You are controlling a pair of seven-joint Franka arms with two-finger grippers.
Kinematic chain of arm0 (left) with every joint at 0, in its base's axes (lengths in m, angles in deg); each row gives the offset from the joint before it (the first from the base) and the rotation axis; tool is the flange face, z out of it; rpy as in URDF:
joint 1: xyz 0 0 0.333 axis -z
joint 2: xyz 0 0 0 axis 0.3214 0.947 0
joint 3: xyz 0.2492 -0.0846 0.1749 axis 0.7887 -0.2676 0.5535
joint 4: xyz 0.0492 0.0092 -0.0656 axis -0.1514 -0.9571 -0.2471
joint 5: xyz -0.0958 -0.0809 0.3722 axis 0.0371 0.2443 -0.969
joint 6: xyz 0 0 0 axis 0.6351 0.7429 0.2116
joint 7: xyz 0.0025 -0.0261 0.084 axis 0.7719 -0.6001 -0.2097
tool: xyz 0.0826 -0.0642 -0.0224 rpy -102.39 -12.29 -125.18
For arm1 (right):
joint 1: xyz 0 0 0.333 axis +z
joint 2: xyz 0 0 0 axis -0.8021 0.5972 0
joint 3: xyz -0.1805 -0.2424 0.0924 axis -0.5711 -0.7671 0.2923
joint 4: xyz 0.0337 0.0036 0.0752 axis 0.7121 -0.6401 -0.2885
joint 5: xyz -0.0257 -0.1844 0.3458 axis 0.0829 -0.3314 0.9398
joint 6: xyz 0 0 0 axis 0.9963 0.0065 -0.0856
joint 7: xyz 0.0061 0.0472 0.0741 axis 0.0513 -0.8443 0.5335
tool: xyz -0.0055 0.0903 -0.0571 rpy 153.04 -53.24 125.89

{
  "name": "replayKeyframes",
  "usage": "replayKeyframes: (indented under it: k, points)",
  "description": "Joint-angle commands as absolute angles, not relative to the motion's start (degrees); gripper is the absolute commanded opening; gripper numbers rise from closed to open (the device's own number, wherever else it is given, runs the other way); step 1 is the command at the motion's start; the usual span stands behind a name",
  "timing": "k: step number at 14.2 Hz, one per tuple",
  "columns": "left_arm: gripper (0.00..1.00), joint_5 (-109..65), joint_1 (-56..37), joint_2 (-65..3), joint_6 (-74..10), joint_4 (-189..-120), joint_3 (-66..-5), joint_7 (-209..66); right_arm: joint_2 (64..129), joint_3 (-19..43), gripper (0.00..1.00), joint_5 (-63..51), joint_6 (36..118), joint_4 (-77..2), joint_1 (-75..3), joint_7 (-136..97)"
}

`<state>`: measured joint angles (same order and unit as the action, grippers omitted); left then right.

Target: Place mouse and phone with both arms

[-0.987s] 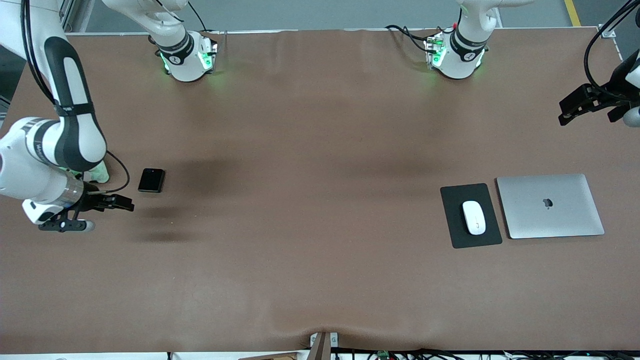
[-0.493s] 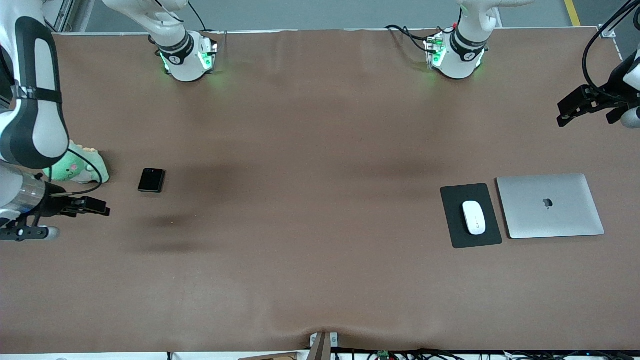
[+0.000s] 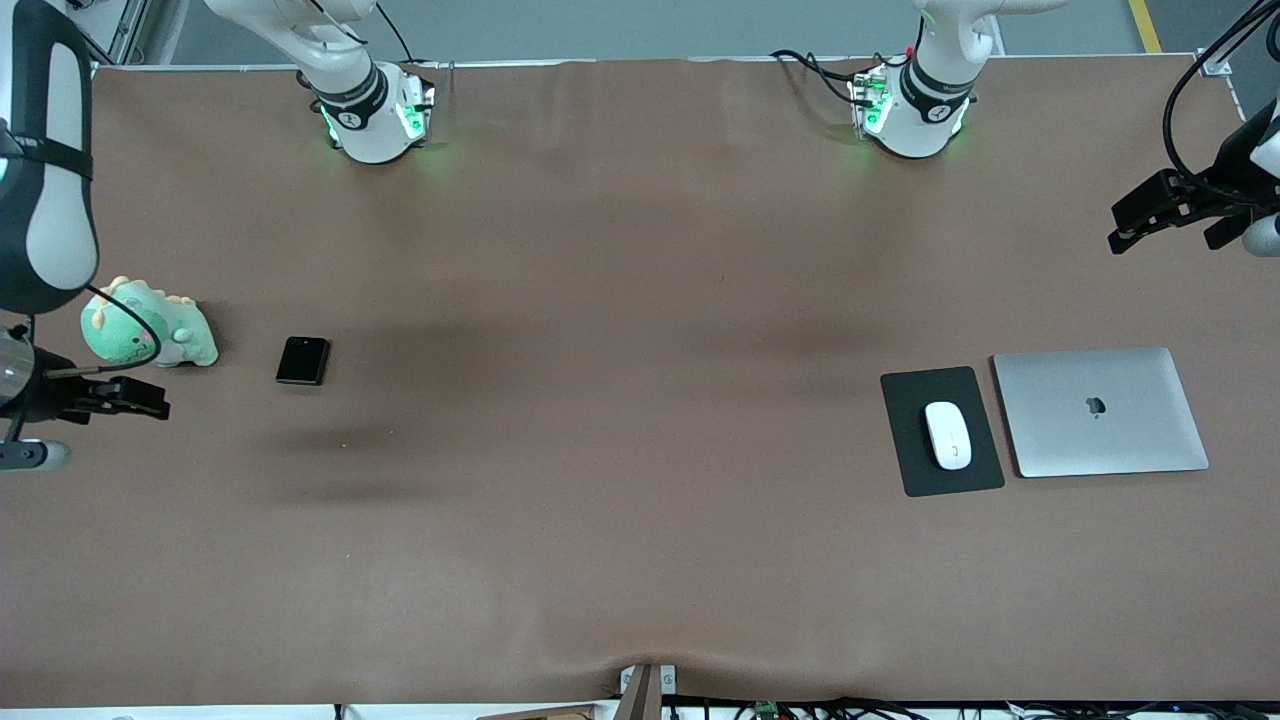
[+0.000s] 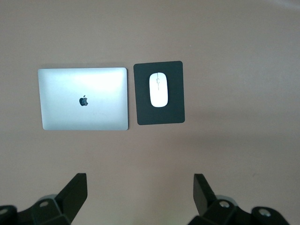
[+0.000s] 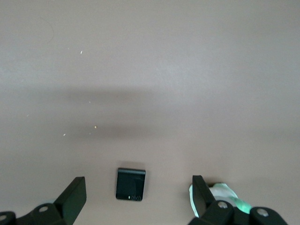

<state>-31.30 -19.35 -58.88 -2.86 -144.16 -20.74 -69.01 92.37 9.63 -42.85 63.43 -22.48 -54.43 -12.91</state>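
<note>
— Black phone (image 3: 303,360), flat on brown desk (image 3: 640,560) in frame's left part, beside green plush toy (image 3: 150,335). White mouse (image 3: 948,434) centred on dark pad (image 3: 941,430), beside closed laptop (image 3: 1100,411), likely set down already.

— And claws?

— Right claw (image 3: 140,400) open, empty, lower-left of phone. Left claw (image 3: 1150,215) open, empty, upper right, well apart from mouse.

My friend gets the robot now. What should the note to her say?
Left pincer: open, holding nothing, up over the left arm's end of the table.
Right pincer: open, holding nothing, over the right arm's end, by the green plush toy.
Mouse: on the black pad, beside the closed laptop.
Phone: flat on the table, beside the toy.
Done: both look placed.
Left: nothing seen.
</note>
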Motion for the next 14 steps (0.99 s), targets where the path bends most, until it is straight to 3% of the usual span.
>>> replayKeyframes:
  k: [1,11,14]
  points:
    - [1.00,-30.04,-19.80,-57.62,-2.69,-142.44,-20.69,-68.18,88.31,10.53,1.00,-43.99,58.72,-22.81,-55.88,-13.18]
    - [1.00,-30.22,-19.19,-57.80,-1.64,-142.18,-21.21,-67.91,78.47,10.61,1.00,-44.08,49.04,-23.51,-56.23,-12.65]
    - [1.00,-30.48,-19.10,-57.80,-1.11,-142.18,-22.09,-68.00,73.82,10.61,1.00,-43.99,48.07,-27.97,-56.23,-12.65]
